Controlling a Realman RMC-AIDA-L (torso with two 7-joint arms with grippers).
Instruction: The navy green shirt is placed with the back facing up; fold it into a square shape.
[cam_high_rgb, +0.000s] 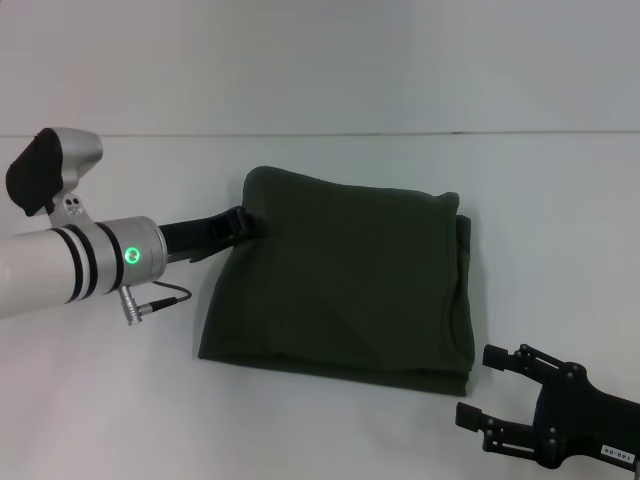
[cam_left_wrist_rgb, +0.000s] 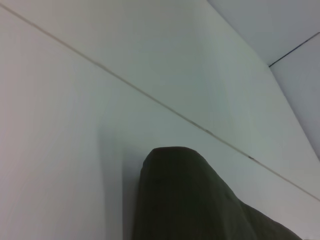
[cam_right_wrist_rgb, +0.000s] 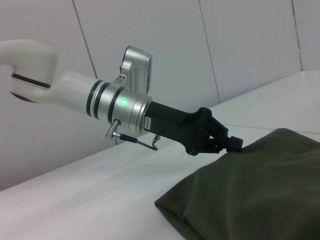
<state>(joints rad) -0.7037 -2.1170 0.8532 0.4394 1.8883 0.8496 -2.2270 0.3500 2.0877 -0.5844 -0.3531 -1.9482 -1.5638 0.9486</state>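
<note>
Navy green shirt (cam_high_rgb: 345, 290), a plain dark olive T-shirt of soft matte fabric, lies folded into a rough square on the white table (cam_high_rgb: 330, 440). At the shirt's far left corner the black left gripper (cam_high_rgb: 252, 224) has its fingers pinched together on the fabric edge. Just off the shirt's near right corner, the black right gripper (cam_high_rgb: 482, 388) hovers with fingers spread, touching nothing.

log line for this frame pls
shirt: dark olive-green fabric shirt folded roughly square on white table | left gripper: pinching far-left corner | right gripper: open, off shirt, near right corner
</note>
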